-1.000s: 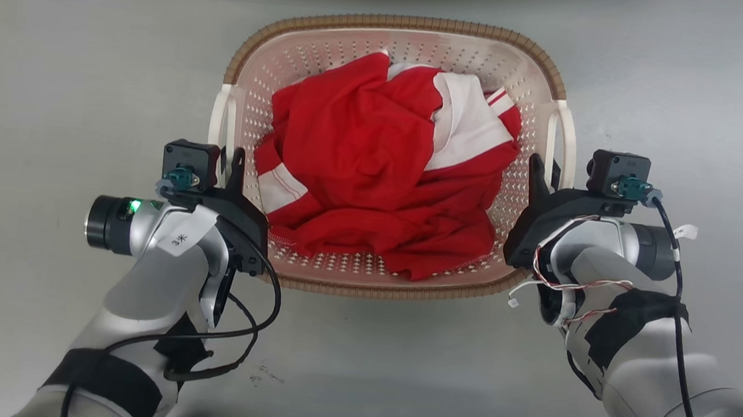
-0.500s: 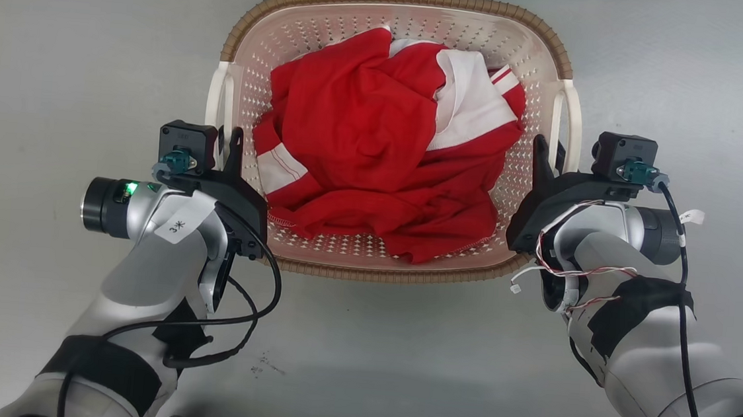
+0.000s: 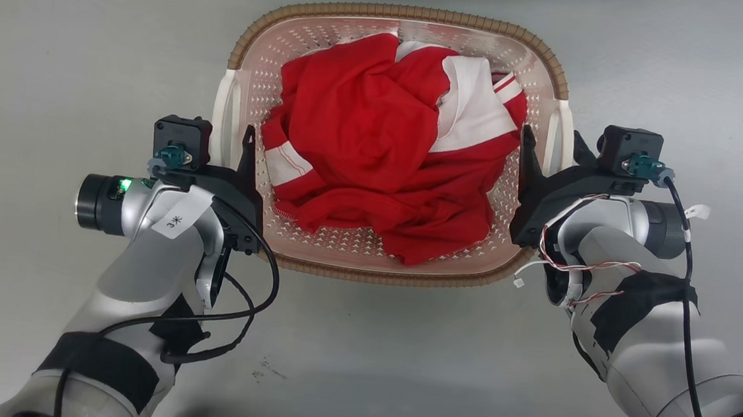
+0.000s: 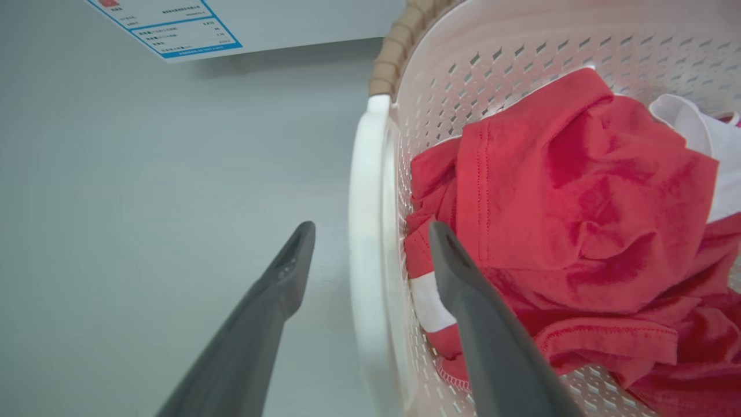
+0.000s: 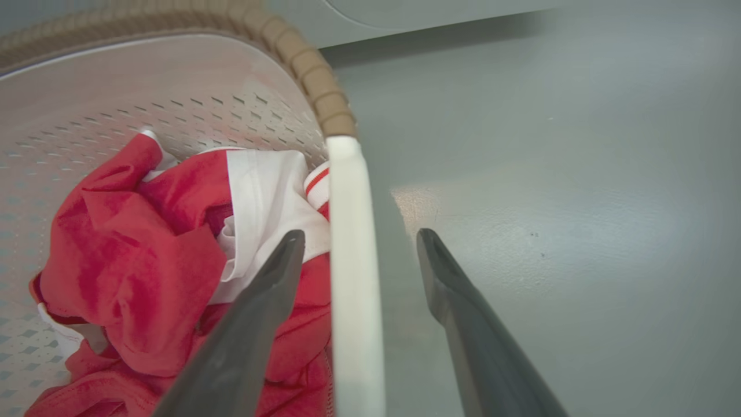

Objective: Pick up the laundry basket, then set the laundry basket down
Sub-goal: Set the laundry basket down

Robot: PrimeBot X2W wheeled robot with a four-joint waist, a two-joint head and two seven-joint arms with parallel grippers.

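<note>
The laundry basket [image 3: 400, 13], cream-white and perforated with a brown woven rim, sits on the grey floor in the middle of the head view, and a red and white garment [image 3: 364, 135] lies in it. My left gripper [image 3: 234, 137] is open astride the basket's left white handle [image 4: 367, 202], one finger inside the basket and one outside, with a gap on each side. My right gripper [image 3: 551, 140] is open astride the right white handle [image 5: 347, 231] in the same way, touching nothing that I can see.
Bare grey floor [image 3: 79, 46] surrounds the basket. In the left wrist view a white panel with a blue-bordered label [image 4: 168, 29] stands beyond the basket's far corner. A pale curved edge [image 5: 434, 11] shows at the top of the right wrist view.
Both grippers' fingers stand wider apart around the handles than a second ago, and reach further along them. The head view has also shifted slightly.
</note>
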